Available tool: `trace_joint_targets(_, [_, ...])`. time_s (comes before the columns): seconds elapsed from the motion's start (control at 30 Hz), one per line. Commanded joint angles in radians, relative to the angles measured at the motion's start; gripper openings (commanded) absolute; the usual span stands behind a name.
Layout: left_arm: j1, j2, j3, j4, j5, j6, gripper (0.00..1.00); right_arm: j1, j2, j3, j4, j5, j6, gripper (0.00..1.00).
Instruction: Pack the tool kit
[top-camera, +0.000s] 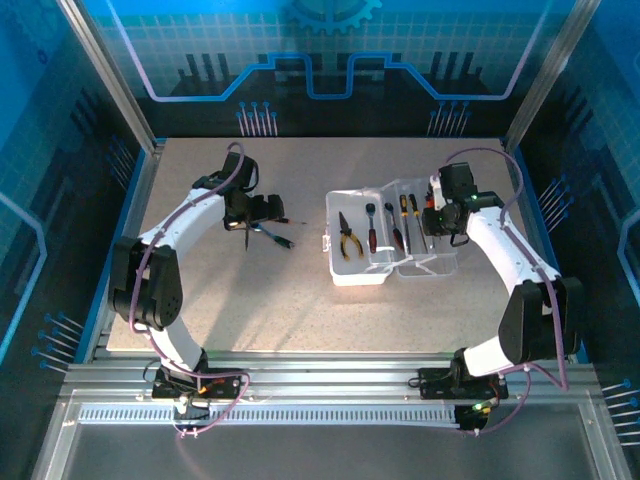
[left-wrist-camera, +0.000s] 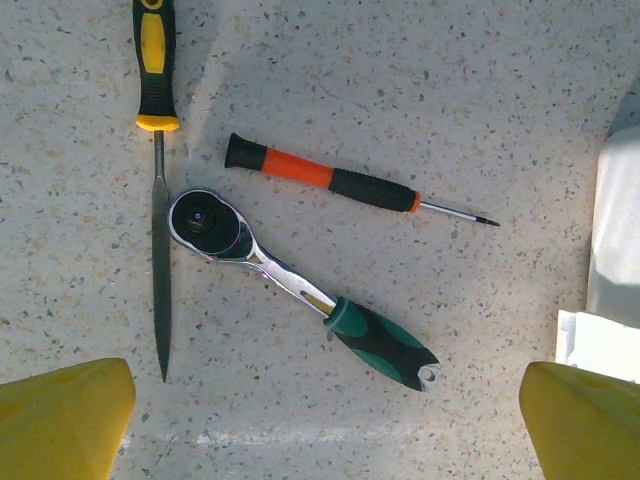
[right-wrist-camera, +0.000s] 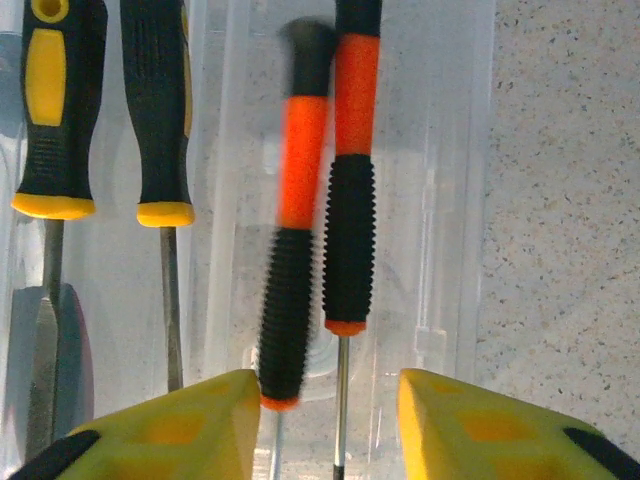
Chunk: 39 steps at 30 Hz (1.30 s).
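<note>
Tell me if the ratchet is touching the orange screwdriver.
No, the ratchet lies clear of the orange screwdriver, with a gap between them.

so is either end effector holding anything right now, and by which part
Nothing is gripped. The left end effector hangs open over a ratchet wrench. The right end effector is open too; the blurred orange-black screwdriver by its finger is unclamped.

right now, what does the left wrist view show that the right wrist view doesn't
Left wrist: a green-handled ratchet, a yellow-handled file and an orange screwdriver, loose on the speckled table. Right wrist: two yellow-handled tools and two orange screwdrivers inside the clear case. Both: the table and open yellow fingers.
</note>
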<state>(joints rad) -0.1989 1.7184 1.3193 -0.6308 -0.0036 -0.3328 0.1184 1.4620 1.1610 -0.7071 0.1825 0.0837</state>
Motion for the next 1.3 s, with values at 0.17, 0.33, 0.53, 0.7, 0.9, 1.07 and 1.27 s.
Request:
trace_joint_targets(0.17, [0.007, 0.052, 0.013, -0.025, -0.07, 0.026, 0.99, 0.065, -0.117, 0.088, -0.065, -0.072, -0.017, 0.6])
trace_joint_targets(0.33, [0.023, 0.119, 0.054, -0.055, -0.182, 0.05, 0.99, 0.131, -0.139, 0.097, -0.03, -0.154, -0.024, 0.76])
trace_joint_targets(0.53, [0.067, 0.266, 0.199, -0.062, -0.227, 0.093, 0.91, 0.188, -0.093, 0.091, 0.008, -0.174, -0.009, 0.8])
trace_joint_targets(0.7, [0.081, 0.424, 0.371, -0.106, -0.216, 0.119, 0.79, 0.223, -0.077, 0.085, 0.018, -0.173, 0.001, 0.83])
trace_joint_targets(0.9, [0.096, 0.544, 0.497, -0.17, -0.226, 0.12, 0.65, 0.236, -0.075, 0.077, 0.012, -0.163, 0.002, 0.84])
trace_joint_targets(1.07, [0.102, 0.586, 0.524, -0.182, -0.219, 0.118, 0.54, 0.236, -0.072, 0.074, 0.01, -0.16, -0.001, 0.84])
trace_joint_targets(1.27, [0.111, 0.606, 0.542, -0.212, -0.191, 0.123, 0.28, 0.236, -0.074, 0.08, 0.005, -0.16, -0.005, 0.84])
